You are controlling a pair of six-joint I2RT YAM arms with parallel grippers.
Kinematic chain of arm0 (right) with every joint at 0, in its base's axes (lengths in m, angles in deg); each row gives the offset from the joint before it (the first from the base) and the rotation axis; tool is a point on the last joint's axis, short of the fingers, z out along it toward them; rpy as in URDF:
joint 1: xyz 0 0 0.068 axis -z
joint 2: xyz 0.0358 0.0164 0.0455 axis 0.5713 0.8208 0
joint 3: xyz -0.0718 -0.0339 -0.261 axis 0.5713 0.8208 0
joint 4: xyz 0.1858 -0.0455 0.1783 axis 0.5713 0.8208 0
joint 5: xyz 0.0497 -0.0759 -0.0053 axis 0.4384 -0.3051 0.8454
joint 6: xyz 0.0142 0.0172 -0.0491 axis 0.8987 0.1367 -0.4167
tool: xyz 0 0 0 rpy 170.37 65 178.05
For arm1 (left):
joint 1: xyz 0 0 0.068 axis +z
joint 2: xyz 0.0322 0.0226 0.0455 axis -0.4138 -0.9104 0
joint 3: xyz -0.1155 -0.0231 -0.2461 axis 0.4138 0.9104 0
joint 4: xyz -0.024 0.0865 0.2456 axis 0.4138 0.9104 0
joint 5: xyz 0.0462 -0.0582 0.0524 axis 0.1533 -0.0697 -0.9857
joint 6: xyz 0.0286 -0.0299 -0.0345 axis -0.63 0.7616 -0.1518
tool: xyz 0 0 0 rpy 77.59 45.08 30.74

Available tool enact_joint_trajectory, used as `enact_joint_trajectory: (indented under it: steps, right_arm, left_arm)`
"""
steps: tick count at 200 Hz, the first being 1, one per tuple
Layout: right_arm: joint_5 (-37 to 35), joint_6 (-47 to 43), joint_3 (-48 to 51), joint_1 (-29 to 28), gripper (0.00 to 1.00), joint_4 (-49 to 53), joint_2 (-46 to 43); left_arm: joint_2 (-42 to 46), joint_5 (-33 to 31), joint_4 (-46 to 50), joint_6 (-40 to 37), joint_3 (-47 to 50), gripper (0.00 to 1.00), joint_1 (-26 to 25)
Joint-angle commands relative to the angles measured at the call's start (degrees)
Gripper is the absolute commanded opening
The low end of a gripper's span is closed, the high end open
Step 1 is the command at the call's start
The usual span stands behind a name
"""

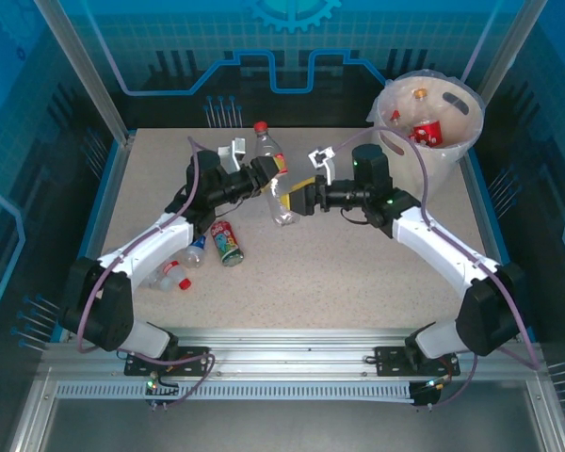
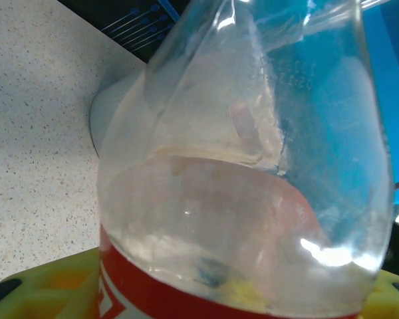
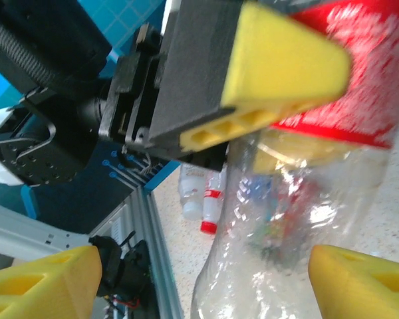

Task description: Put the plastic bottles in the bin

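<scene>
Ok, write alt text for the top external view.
Two robot arms meet mid-table at a clear red-capped bottle: the left pincer is shut on it, the right pincer open around its lower end. A white bin far right holds bottles; other bottles lie by the left arm.

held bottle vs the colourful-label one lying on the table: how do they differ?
1. Grip: the held bottle is clamped at its red label by the left gripper, with the right gripper open around its lower body, jaws apart. The colourful-label bottle lies untouched on the table.
2. Label: the held bottle has a red band, the colourful-label bottle a multicolour wrap.
3. Size: the held bottle looks longer than the colourful-label bottle.
Shared: both are outside the bin.
</scene>
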Motion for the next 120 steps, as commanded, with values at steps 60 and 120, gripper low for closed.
enact_joint_trajectory:
  steps: [60, 120]
  right_arm:
    - [-8.6, -2.4, -8.6, 5.9, 0.88, 10.2, -1.5]
    - [-10.1, -1.4, -14.6, 2.2, 0.84, 14.2, 6.3]
  left_arm:
    - [0.7, -3.6, 13.1, -32.5, -2.2, 0.51, -6.1]
    - [0.5, -5.0, 12.1, -40.2, -3.8, 0.52, -10.0]
